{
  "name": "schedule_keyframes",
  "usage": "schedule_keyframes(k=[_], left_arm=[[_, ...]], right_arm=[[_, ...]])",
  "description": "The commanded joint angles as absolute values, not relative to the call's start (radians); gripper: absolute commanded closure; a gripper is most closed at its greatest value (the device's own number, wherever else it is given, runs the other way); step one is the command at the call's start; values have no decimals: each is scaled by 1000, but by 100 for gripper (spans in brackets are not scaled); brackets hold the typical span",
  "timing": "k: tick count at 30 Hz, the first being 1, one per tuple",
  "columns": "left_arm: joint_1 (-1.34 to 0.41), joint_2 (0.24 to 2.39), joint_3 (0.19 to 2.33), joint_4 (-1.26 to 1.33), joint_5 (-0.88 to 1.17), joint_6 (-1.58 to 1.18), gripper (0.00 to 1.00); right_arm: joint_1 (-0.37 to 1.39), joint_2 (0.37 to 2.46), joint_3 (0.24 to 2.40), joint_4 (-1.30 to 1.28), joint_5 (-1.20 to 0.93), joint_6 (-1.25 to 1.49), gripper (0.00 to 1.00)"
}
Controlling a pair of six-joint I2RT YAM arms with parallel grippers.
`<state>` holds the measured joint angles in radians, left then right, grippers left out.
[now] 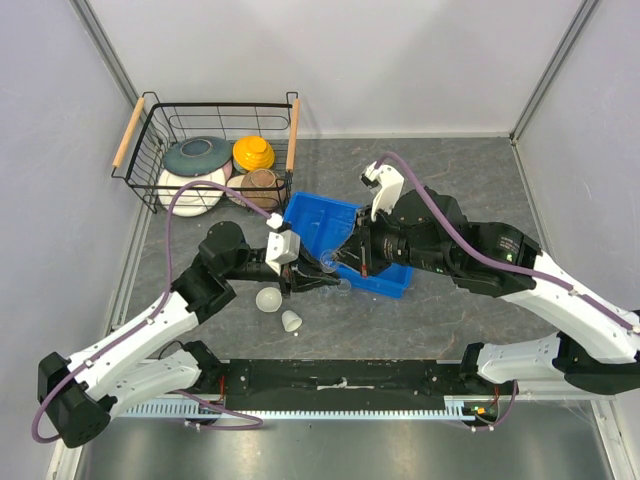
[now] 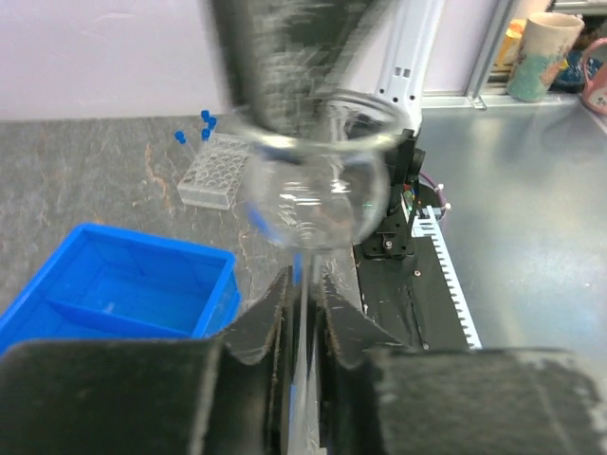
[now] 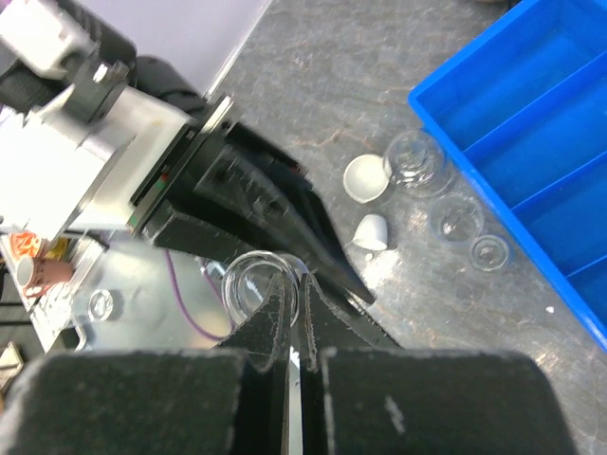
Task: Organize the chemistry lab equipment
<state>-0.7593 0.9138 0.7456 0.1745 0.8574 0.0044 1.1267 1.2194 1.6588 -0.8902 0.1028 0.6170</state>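
A small clear funnel hangs above the table between both arms, just in front of the blue bin. My right gripper is shut on the funnel, pinching its rim wall. From the left, my left gripper has its jaws drawn close with a thin clear strip of the funnel between them. In the top view the left gripper and the right gripper meet tip to tip. A small white bowl and a white cup lie on the table below.
Three small clear vessels stand beside the blue bin. A clear gridded rack with blue-capped tubes sits beyond the bin. A wire basket of coloured bowls stands at the back left.
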Motion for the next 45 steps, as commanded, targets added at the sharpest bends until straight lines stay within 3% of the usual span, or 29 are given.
schedule_keyframes(k=[1, 2, 10, 14, 16, 17, 19, 28, 32, 40, 45], left_arm=[[-772, 916, 759, 178, 865, 63, 93], [-773, 914, 759, 175, 862, 61, 98], [-785, 917, 761, 166, 833, 43, 98], [-787, 937, 778, 146, 809, 40, 98], [-787, 946, 784, 129, 792, 41, 98], [-787, 951, 790, 127, 769, 40, 98], [-787, 976, 796, 111, 738, 41, 98], [-769, 1207, 962, -30, 519, 26, 98], [-663, 1336, 1125, -132, 485, -35, 98], [-490, 1557, 1363, -311, 365, -147, 98], [-442, 1637, 1356, -321, 264, -137, 98]], right_arm=[[1124, 1209, 1667, -825, 140, 606, 100], [1126, 1209, 1666, -824, 140, 607, 100], [1124, 1206, 1638, -808, 147, 601, 100], [1126, 1198, 1621, -807, 176, 594, 50], [1126, 1183, 1615, -808, 238, 583, 39], [1124, 1175, 1615, -821, 274, 580, 28], [1124, 1142, 1621, -827, 389, 561, 23], [1120, 1042, 1568, -845, 612, 529, 22], [1118, 999, 1499, -847, 708, 532, 23], [1118, 948, 1393, -813, 719, 545, 25], [1120, 920, 1333, -790, 730, 538, 25]])
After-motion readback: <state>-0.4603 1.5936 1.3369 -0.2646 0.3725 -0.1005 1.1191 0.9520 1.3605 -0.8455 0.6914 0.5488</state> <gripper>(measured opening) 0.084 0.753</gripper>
